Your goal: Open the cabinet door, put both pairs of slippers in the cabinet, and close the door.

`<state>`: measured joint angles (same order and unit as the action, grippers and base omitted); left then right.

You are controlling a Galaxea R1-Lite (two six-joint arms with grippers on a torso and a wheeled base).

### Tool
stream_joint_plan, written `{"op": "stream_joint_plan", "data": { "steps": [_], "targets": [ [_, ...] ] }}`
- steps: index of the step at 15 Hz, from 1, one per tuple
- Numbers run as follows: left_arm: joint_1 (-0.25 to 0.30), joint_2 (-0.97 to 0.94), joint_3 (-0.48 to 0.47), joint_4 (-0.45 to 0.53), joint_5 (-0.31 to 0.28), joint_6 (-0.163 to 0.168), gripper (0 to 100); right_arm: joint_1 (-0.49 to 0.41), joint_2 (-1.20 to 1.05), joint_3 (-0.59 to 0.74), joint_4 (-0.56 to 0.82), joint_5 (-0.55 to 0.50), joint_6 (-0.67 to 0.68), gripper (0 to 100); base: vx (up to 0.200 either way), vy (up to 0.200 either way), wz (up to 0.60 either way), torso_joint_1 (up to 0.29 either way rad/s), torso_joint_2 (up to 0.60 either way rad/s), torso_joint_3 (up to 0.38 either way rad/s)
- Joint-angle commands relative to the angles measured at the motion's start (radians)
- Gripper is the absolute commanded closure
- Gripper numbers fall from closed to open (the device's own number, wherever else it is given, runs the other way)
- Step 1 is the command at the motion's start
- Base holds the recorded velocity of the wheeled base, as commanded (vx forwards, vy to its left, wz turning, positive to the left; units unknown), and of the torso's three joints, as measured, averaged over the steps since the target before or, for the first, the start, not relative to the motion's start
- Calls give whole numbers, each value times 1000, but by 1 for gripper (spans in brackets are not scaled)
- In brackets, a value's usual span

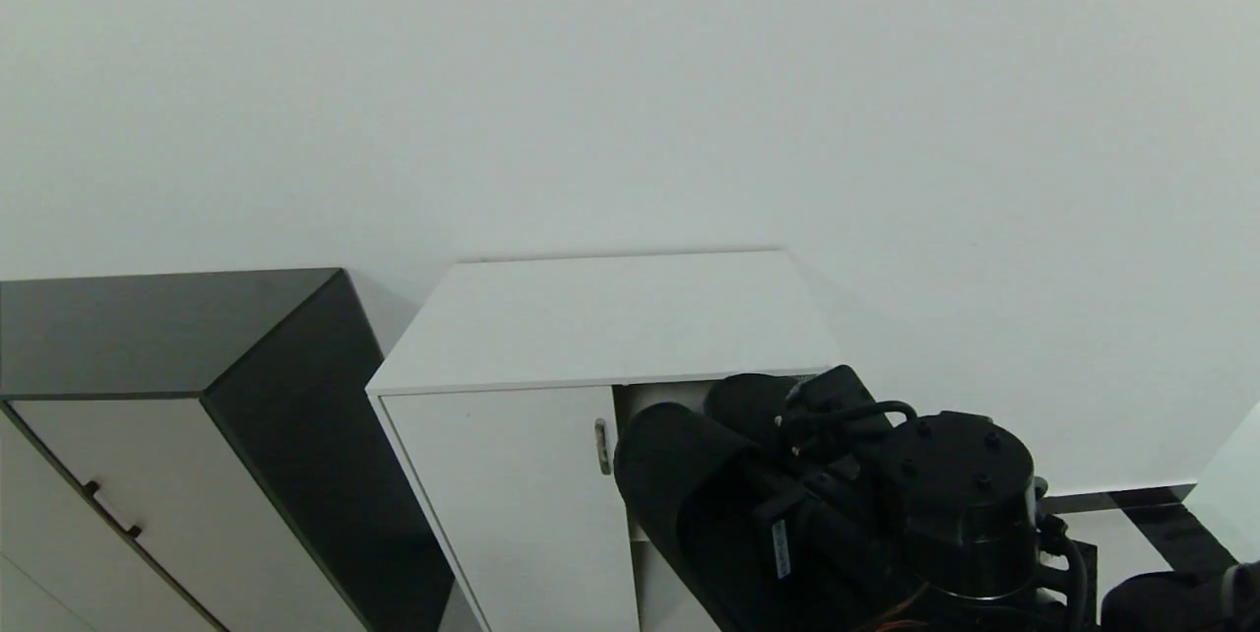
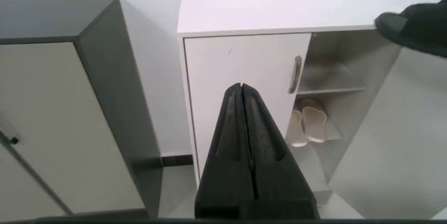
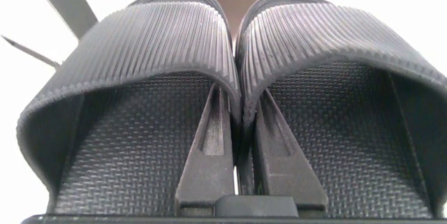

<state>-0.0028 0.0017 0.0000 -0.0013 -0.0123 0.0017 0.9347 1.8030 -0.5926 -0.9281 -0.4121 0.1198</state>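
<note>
A white cabinet (image 1: 600,317) stands against the wall, its left door (image 2: 244,63) closed and its right door (image 2: 394,140) swung open. On a lower shelf inside lies a pair of white slippers (image 2: 311,123); the shelf above them looks bare. My right gripper (image 3: 239,109) is shut on a pair of black slippers (image 3: 174,56), pinching their inner sides together. The black slippers (image 1: 689,474) hang in front of the open right half, just under the cabinet's top. My left gripper (image 2: 242,88) is shut on nothing, held back from the cabinet and facing the closed door.
A dark grey cabinet (image 1: 167,327) with pale doors stands close to the white one on the left. A metal handle (image 1: 601,445) sits at the closed door's inner edge. A dark baseboard (image 1: 1132,499) runs along the wall at the right.
</note>
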Motion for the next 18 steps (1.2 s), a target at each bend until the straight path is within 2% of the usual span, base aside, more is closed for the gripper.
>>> {"op": "stream_joint_plan", "data": {
  "steps": [1, 12, 18],
  "targets": [
    [0, 0, 0, 0, 0, 0, 100, 0, 3, -1, 0, -4, 0, 100, 0, 0, 0, 0, 0, 0],
    [0, 0, 0, 0, 0, 0, 100, -17, 30, 2, 0, -10, -3, 100, 0, 0, 0, -4, 5, 4],
    [0, 0, 0, 0, 0, 0, 100, -17, 32, 4, 2, -10, -2, 100, 0, 0, 0, -154, 355, 194]
  ]
}}
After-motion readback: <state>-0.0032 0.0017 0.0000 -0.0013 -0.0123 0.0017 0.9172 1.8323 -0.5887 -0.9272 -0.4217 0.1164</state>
